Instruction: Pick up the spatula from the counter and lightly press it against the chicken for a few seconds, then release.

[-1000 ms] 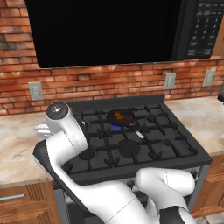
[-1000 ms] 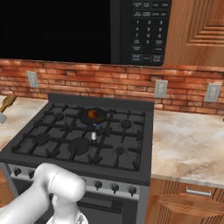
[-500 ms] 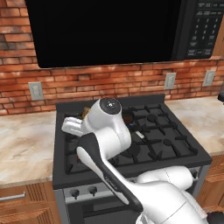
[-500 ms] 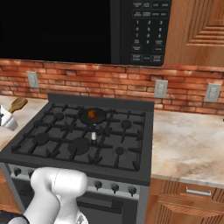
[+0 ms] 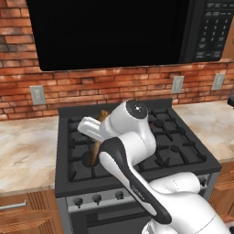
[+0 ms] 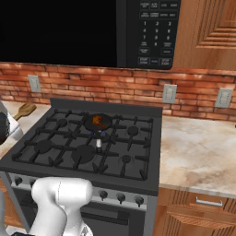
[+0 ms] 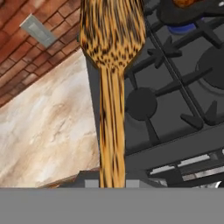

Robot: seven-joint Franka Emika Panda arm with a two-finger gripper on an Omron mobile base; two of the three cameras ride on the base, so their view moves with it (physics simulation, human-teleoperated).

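My gripper is shut on the handle of the wooden spatula, which points away from the hand with its broad blade forward. In the left base view the spatula hangs over the stove's left burners beside the white hand, blade tip up. From the right base view its blade shows at the stove's far left. The chicken, an orange-brown piece, lies in a small dark pan on the back middle burner. The spatula is still left of the pan and apart from it.
The black gas stove has raised grates, and a blue flame shows under the pan. The pan handle points toward the front. Marble counters flank the stove. A microwave hangs above; a brick wall is behind.
The arm has swung right from the left counter to over the stove's left side, carrying the spatula. The spatula blade has shifted slightly right in the right base view. The jaws stayed shut.
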